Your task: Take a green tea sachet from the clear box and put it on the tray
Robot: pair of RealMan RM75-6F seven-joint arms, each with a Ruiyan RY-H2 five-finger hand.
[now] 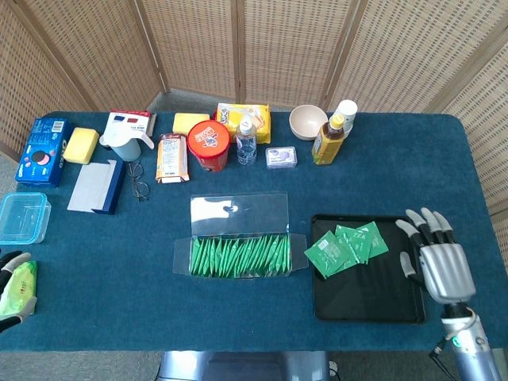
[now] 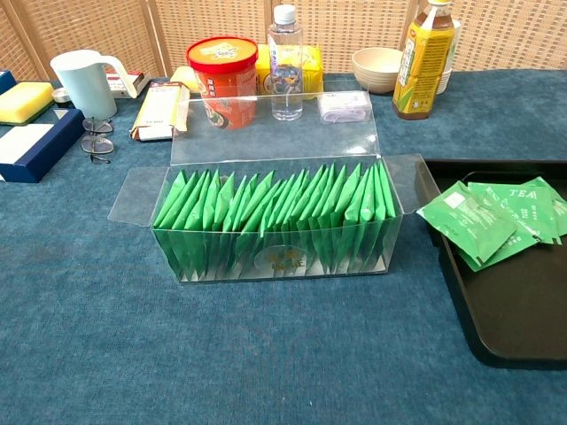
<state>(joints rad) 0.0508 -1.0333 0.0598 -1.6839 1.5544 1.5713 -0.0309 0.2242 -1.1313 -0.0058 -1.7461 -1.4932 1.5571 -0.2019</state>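
Note:
The clear box (image 1: pixel 240 255) (image 2: pixel 276 232) stands open mid-table, packed with several upright green tea sachets (image 2: pixel 266 208). To its right is the black tray (image 1: pixel 367 300) (image 2: pixel 516 320). Four green sachets lie in the tray's far left corner; the nearest one (image 1: pixel 328 254) (image 2: pixel 466 222) overhangs the left rim. My right hand (image 1: pixel 438 260) hovers past the tray's right edge, fingers apart and empty; the chest view does not show it. My left hand (image 1: pixel 9 295) barely shows at the lower left edge, beside a green packet (image 1: pixel 19 279).
Along the back stand a red tub (image 1: pixel 208 144), water bottle (image 1: pixel 246 140), bowl (image 1: pixel 307 121), yellow drink bottle (image 1: pixel 329 138), snack boxes and a white mug (image 1: pixel 123 143). A clear lidded tub (image 1: pixel 21 216) and glasses (image 1: pixel 138 181) lie at the left.

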